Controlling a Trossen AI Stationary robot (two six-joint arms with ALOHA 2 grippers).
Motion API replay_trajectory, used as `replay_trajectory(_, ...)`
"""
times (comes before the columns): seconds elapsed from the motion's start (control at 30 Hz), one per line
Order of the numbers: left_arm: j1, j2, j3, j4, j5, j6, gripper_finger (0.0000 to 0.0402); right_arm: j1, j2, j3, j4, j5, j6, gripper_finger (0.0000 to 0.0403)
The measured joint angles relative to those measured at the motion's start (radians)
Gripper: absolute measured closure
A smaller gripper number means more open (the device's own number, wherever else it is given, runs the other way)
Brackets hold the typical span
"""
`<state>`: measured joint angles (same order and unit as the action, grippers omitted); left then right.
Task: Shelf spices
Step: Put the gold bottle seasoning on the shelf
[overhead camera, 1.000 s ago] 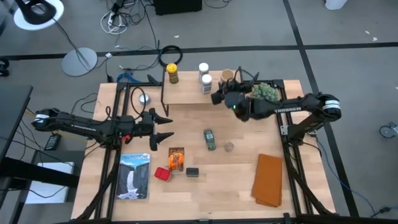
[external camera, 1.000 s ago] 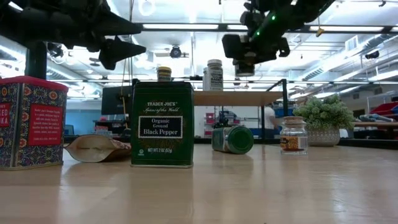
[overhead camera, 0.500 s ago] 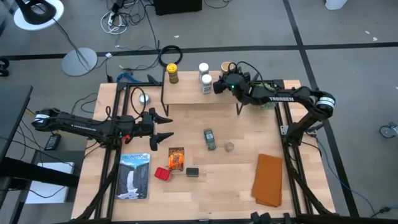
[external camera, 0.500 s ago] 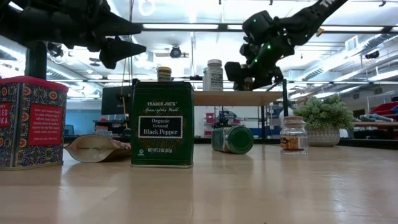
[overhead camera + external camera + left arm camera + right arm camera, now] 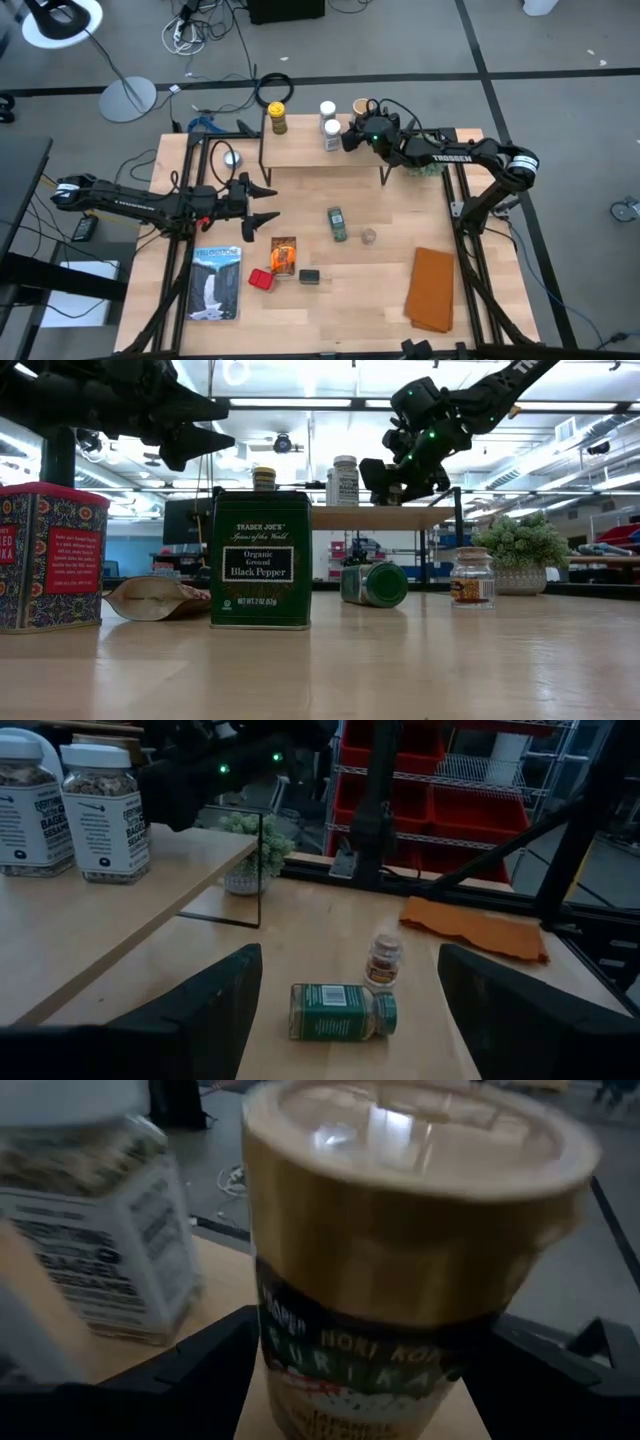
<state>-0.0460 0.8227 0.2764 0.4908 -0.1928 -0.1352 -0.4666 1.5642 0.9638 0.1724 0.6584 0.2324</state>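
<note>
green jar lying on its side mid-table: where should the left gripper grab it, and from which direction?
Grip the green jar across the middle of its body, coming straight down from above. It lies on its side, so its round flanks give two opposed faces; set the fingers across its long axis, clear of the lid. The small jar stands close beside it, so keep the fingers off that side. The left gripper is open.

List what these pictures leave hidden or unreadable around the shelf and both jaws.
- Right gripper: its arm covers it in the high view; grip on the tan-lidded jar unclear.
- Jar's base: cut off in the right wrist view, so shelf contact unknown.
- Orange packet: print too small in the high view.
</note>
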Motion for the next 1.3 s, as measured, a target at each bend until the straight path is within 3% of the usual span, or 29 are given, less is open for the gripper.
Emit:
replay_trajectory(0.53, 0.000, 0.000, 0.000, -0.012, 0.000, 0.000, 0.0094, 0.013, 0.000, 0.000, 0.036, 0.000, -0.035, 0.0079)
replay_trajectory(0.97, 0.000, 0.000, 0.000, -0.013, 0.001, 0.000, 0.0094, 0.015, 0.000, 0.000, 0.060, 0.006, -0.054, 0.0007)
replay_trajectory(1.3, 0.000, 0.000, 0.000, -0.014, 0.001, -0.001, 0.0094, 0.051, -0.078, -0.001, 0.126, 0.032, -0.164, 0.0010)
